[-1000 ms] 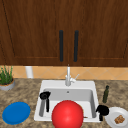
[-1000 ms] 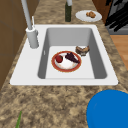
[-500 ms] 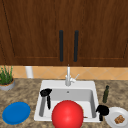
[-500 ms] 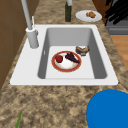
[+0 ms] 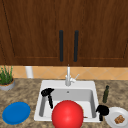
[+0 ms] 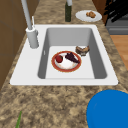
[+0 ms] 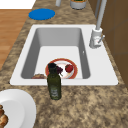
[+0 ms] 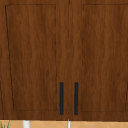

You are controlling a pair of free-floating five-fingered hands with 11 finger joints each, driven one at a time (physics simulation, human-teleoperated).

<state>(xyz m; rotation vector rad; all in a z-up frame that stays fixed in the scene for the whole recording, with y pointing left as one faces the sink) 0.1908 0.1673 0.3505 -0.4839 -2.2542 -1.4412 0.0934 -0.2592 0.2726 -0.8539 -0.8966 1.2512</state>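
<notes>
The left hand (image 5: 47, 92) is hanging over the sink's (image 5: 67, 84) left rim, fingers pointing down into the basin; whether they are apart or together I cannot tell. The right hand (image 5: 102, 110) is hovering over the right front corner, looking curled on nothing, beside a white plate (image 5: 112, 122). A red-rimmed plate (image 6: 66, 61) of fruit is lying in the basin. Granite counter (image 5: 25, 93) is surrounding the sink beneath dark wood cabinets (image 8: 32, 57).

Speckled stone-look counter (image 6: 50, 105), smooth white sink (image 6: 30, 72), wood-grain cabinet doors (image 8: 32, 57), dark glass bottle (image 7: 54, 83).
</notes>
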